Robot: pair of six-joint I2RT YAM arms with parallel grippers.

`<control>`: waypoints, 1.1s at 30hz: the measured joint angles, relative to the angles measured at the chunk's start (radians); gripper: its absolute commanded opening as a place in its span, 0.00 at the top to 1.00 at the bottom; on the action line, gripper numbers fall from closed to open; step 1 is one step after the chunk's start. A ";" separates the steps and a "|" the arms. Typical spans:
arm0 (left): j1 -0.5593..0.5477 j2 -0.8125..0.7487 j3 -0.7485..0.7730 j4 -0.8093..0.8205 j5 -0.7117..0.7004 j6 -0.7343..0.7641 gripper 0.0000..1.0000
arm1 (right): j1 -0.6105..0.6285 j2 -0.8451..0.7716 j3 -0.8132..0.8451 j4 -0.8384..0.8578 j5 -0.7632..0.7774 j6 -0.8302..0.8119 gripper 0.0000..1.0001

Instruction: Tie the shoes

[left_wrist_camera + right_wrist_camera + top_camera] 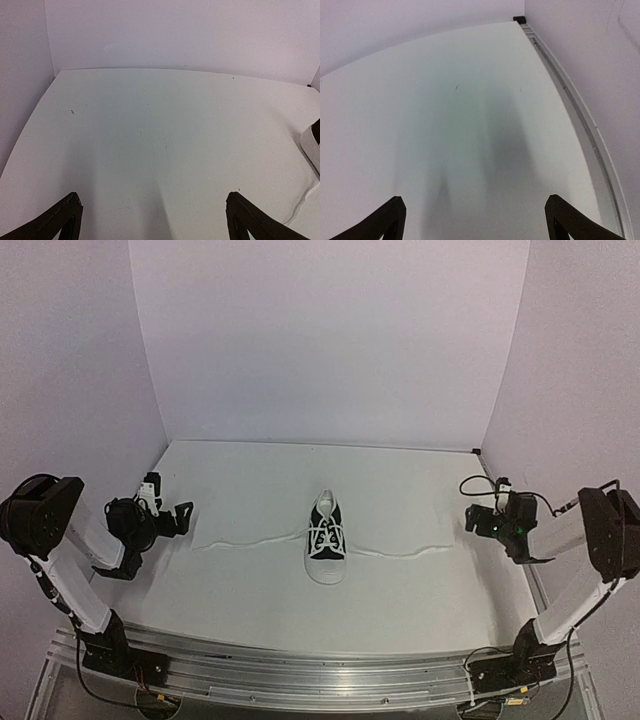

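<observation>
Grippers, two. Left gripper (153,196): jaws stood wide apart, held nothing and touched nothing, with bare table (150,125) below. Right gripper (474,198): jaws equally wide and empty, hung near the table's right edge. Sneaker (326,540), black canvas with white toe cap: stood upright between both grippers, well apart from each, toe toward the arm bases. Left lace (245,542) lay loose toward the left gripper and right lace (400,554) toward the right gripper, each ending short of the fingers.
</observation>
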 measured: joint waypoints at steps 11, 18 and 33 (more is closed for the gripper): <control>-0.011 -0.114 0.130 -0.300 0.159 0.070 0.00 | 0.001 -0.292 0.459 -0.760 0.087 0.386 0.28; -0.244 -0.200 0.445 -0.667 0.267 0.442 0.00 | 0.143 -0.076 0.682 -1.279 0.102 0.605 0.37; -0.444 0.275 0.807 -1.310 0.129 0.985 0.20 | 0.430 0.335 0.903 -1.592 0.129 0.832 0.29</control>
